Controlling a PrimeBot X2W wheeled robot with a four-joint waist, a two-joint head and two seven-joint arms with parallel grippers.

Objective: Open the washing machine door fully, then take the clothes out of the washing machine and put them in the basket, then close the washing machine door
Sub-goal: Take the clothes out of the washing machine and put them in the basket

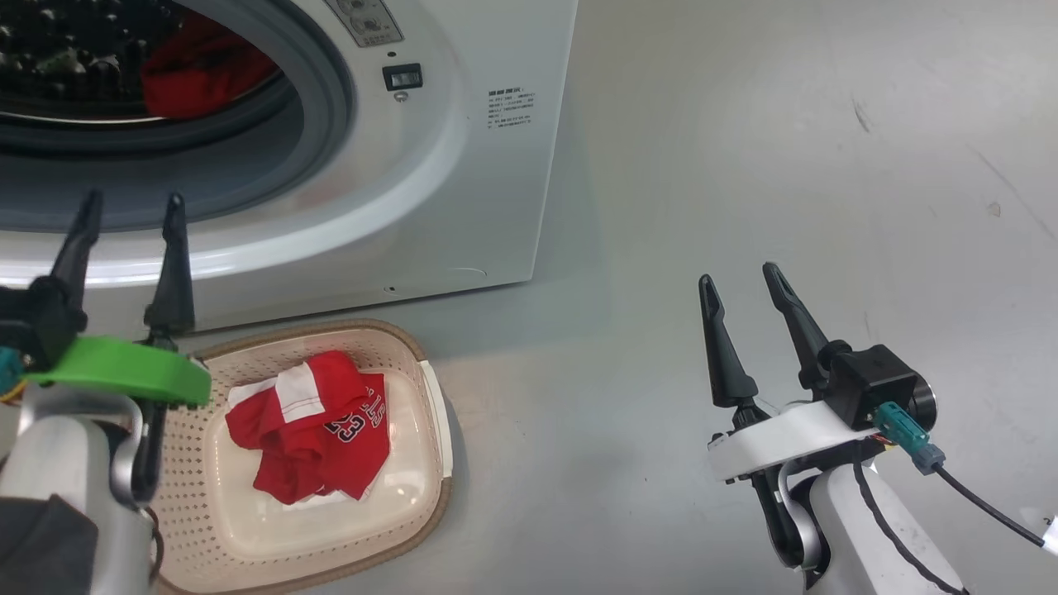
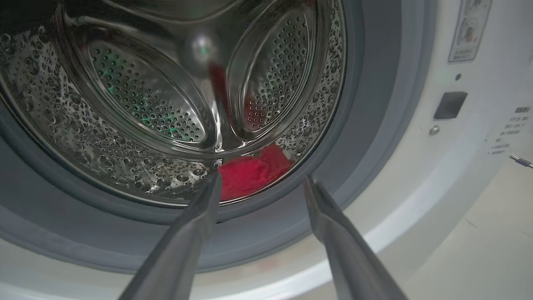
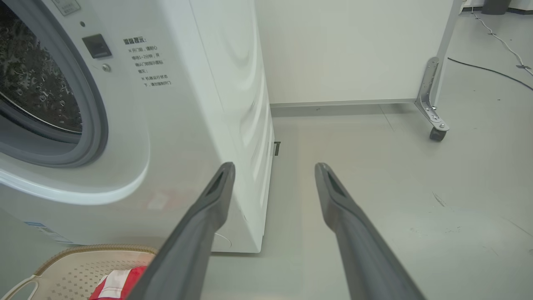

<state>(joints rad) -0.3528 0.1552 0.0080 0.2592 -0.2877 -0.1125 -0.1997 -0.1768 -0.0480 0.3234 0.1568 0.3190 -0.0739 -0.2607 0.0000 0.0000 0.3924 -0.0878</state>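
1. Head view: left pincer (image 1: pixel 132 198), spread wide and empty, faces the washing machine (image 1: pixel 479 190), where red clothes (image 1: pixel 198 78) lie in the drum.
2. One jersey (image 1: pixel 314 430) lies in the basket (image 1: pixel 417 351); unloading seems half done.
3. Next: reach in and close on the fabric.
4. Right pincer (image 1: pixel 738 277) is wide and empty over the floor.

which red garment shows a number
The jersey lying in the basket, marked 23; the other garment in the washing machine drum shows plain red.
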